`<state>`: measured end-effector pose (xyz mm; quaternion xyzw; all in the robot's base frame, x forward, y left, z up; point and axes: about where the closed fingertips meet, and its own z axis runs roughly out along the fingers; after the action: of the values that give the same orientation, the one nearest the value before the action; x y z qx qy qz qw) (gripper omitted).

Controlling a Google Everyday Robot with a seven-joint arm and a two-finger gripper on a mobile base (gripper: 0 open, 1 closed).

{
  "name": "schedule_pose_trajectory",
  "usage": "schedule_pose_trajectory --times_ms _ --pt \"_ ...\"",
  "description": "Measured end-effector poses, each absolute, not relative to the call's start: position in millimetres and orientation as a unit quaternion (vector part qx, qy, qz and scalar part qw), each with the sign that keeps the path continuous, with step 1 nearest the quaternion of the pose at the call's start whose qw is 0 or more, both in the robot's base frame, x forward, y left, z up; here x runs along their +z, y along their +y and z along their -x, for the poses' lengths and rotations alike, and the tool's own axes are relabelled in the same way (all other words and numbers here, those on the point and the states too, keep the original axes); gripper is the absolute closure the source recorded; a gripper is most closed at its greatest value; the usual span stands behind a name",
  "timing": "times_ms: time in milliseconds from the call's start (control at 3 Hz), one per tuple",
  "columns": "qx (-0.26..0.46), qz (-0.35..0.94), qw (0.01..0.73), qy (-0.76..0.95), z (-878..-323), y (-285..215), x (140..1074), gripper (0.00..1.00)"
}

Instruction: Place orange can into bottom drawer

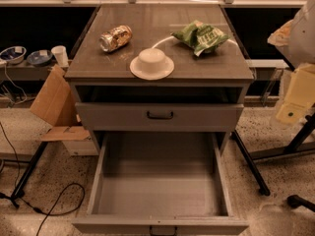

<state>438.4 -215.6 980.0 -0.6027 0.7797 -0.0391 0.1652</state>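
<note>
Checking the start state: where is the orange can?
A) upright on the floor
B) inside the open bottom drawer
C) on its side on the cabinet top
C: the orange can lies sideways on the cabinet top; the open bottom drawer is empty; the pincer is in view at the right edge.

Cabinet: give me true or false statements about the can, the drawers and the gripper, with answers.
The orange can lies sideways on the cabinet top. True.
The bottom drawer is shut. False: it is pulled open.
The green bag is inside a drawer. False: the bag lies on the top.
A white bowl sits on a plate. True.
The gripper holds the can. False: the gripper is open.
</note>
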Motion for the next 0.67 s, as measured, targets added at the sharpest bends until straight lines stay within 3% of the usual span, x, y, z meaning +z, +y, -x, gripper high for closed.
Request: schedule_pose_trajectory --times_ms 667 --pt "-0.046 0.593 0.183 0.782 -442.1 -204.1 996.0 0.0"
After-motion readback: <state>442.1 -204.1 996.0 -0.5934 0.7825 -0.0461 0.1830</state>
